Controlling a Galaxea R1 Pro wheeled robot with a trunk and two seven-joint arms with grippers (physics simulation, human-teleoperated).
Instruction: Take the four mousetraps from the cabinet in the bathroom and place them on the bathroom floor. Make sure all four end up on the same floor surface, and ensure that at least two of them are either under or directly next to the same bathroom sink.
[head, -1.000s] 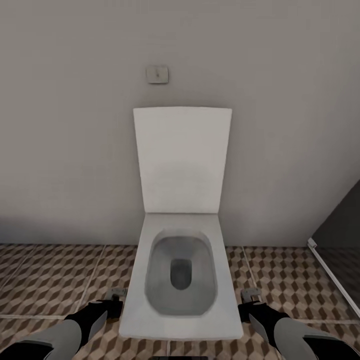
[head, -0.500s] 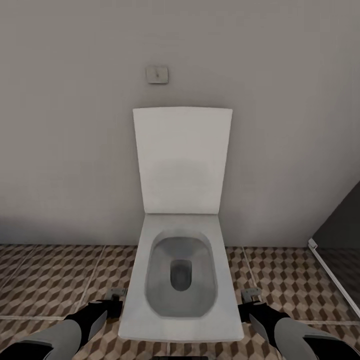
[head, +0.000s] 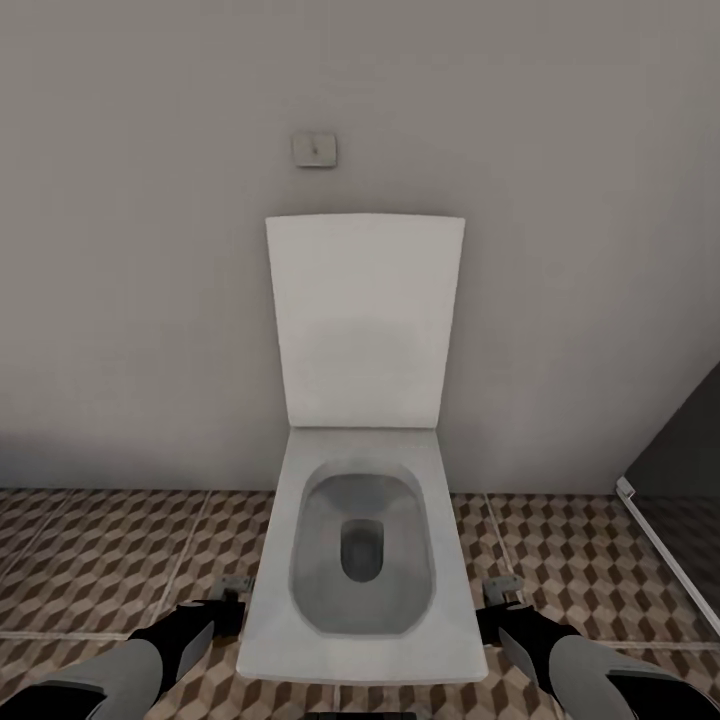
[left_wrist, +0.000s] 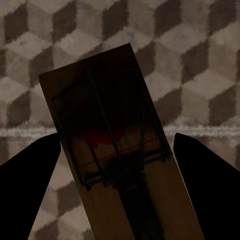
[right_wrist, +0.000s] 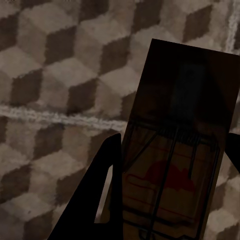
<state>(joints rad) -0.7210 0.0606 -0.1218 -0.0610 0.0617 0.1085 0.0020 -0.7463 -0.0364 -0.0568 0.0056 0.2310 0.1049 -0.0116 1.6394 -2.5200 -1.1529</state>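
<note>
We stand facing a white toilet (head: 362, 560) with its lid raised against a grey wall, a small flush plate (head: 314, 150) above it, and both arms low at its flanks. Our left gripper (head: 232, 598) carries one mousetrap (left_wrist: 117, 150), the brown board lying between its dark fingers (left_wrist: 30, 165) over the bathroom floor (head: 90, 560); our right gripper (head: 500, 598) carries a second mousetrap (right_wrist: 180, 160), with one finger (right_wrist: 100, 195) pressed along its edge. Both jaws appear closed on their boards, though in the left wrist view the fingers stand slightly off the board's sides, so that grip is a judgement. A dark glass panel (head: 680, 470) edges the scene. The sink is not before us, so we judge the carry unfinished: we should turn the base away from the toilet, keep both boards level and clamped, find the vanity, then lower each trap flat onto the tiles beside it before releasing.
</note>
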